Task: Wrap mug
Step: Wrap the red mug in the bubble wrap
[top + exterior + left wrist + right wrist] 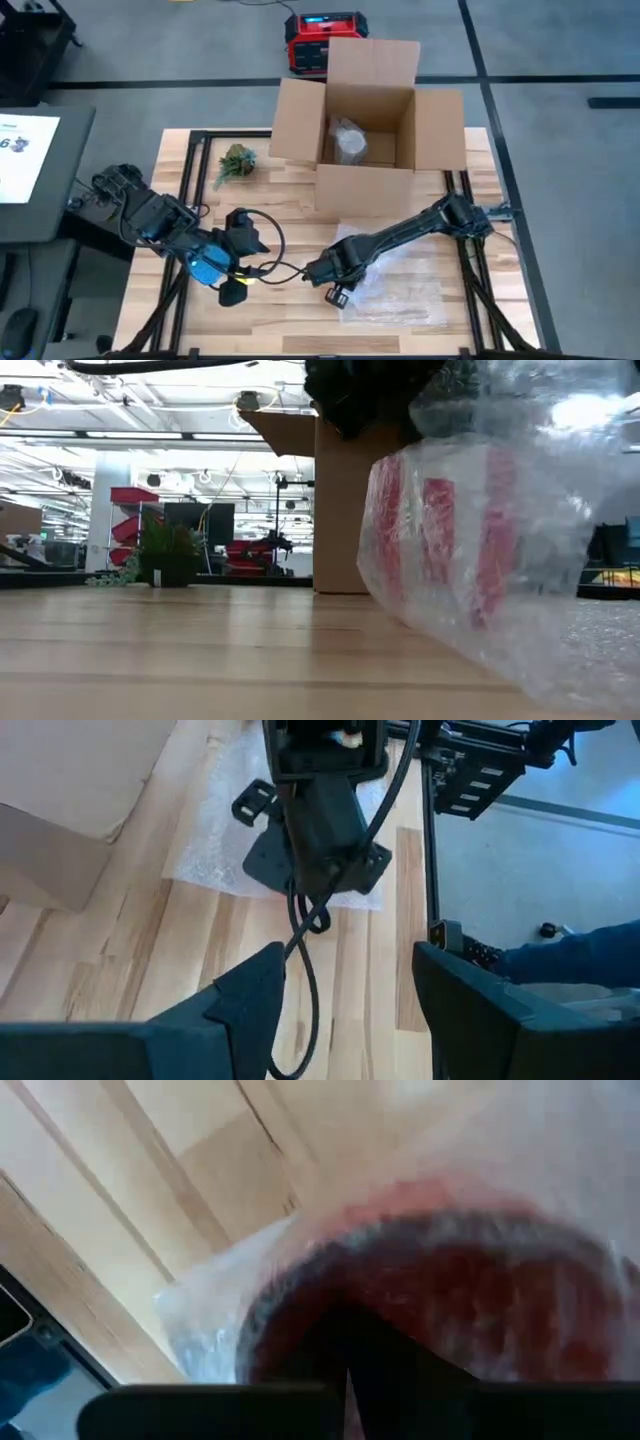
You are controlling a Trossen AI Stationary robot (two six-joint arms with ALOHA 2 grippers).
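Note:
A red-and-white mug (450, 530) stands near the table's front, swathed in clear bubble wrap (560, 630). The rest of the sheet (400, 285) lies flat on the table toward the right. My right gripper (335, 283) reaches down onto the mug's top, and its dark body (370, 395) shows above the mug in the low view. The red rim (450, 1290) shows through the wrap in the right wrist view. My left gripper (235, 288) hovers open to the left of the mug, holding nothing. My right gripper comes at the mug from above, fingers pointing down, and meets the wrap-covered rim (330, 1280). The fingers (380, 1350) run in over the rim. Whether one is inside the mug is hidden by wrap and gripper. The mug sits about upright under it.
An open cardboard box (365, 130) stands at the table's far middle with a wrapped bundle (348, 142) inside. A small potted plant (235, 160) sits to its left. A cable (305, 950) loops between the arms. Bare wood lies along the near edge.

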